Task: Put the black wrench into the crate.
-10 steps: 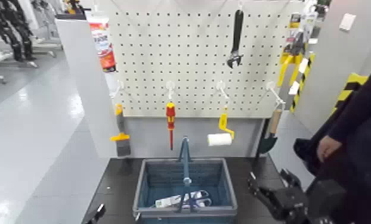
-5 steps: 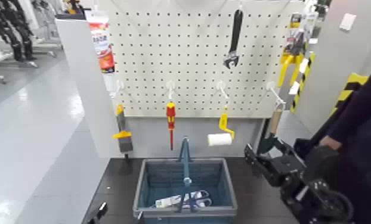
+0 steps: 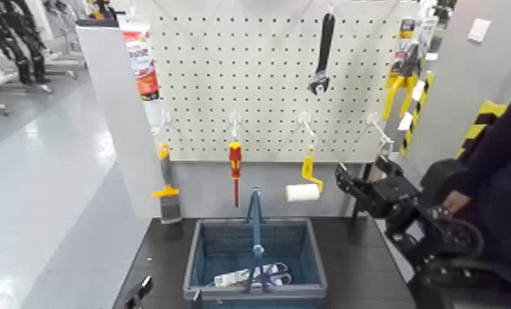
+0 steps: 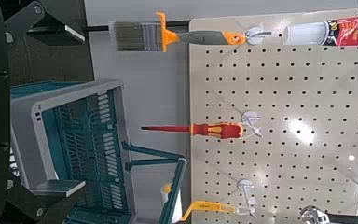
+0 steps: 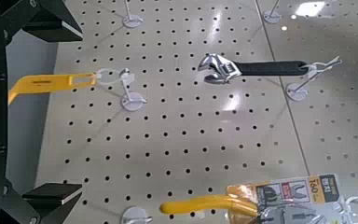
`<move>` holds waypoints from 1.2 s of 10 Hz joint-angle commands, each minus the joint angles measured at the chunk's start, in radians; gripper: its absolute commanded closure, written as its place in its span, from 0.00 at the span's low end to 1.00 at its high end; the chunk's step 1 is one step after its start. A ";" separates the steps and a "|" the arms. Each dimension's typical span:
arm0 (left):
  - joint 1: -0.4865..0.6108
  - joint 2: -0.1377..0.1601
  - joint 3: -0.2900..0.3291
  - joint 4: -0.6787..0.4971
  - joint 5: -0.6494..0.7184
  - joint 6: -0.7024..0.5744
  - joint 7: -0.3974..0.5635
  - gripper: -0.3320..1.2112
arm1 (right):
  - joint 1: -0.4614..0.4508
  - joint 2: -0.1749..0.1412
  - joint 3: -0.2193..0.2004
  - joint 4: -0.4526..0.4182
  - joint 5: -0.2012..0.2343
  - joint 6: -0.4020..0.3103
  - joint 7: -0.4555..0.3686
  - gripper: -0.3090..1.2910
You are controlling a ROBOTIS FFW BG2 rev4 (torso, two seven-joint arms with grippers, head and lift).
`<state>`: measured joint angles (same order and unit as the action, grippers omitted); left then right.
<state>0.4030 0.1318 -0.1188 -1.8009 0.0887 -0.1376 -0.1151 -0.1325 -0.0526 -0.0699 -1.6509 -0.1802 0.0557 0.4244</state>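
Taking the head view as a clock face centred on the crate [image 3: 195, 255], the black wrench [image 3: 325, 49] hangs on the pegboard [image 3: 267, 123] between twelve and one o'clock, handle uppermost, leaning slightly, its silvery jaw at the lower end. It is outside the crate and well apart from it.

The right pincer [image 3: 362, 168] is near two o'clock from the crate, in front of the board's lower edge. It stands wide, holds nothing and is apart from the wrench, which lies between eleven and twelve o'clock from it. The left pincer [image 3: 140, 292] is low down, between eight and nine o'clock from the crate; it too is wide, with nothing in its grip.

The crate sits on the dark worktop [image 3: 156, 255], its blue handle [image 3: 256, 222] upright. White packaged items [image 3: 255, 275] lie inside, toward six o'clock.

Round the same clock, the paintbrush [image 3: 169, 197] hangs at ten, the red-and-white tube [image 3: 142, 66] at eleven, the red-and-yellow screwdriver [image 3: 235, 164] just short of twelve, and the white paint roller [image 3: 303, 192] with its yellow handle at one. Yellow-handled pliers [image 3: 401, 86] are higher up, also near one. A person's hand [image 3: 456, 201] shows between two and three, beyond the right arm.
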 commanded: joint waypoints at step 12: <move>-0.039 0.017 -0.031 0.008 0.019 0.015 -0.009 0.35 | -0.392 -0.038 0.090 0.247 -0.102 -0.028 0.148 0.30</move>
<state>0.3653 0.1478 -0.1500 -1.7941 0.1065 -0.1227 -0.1242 -0.5110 -0.0903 0.0140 -1.4145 -0.2801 0.0325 0.5726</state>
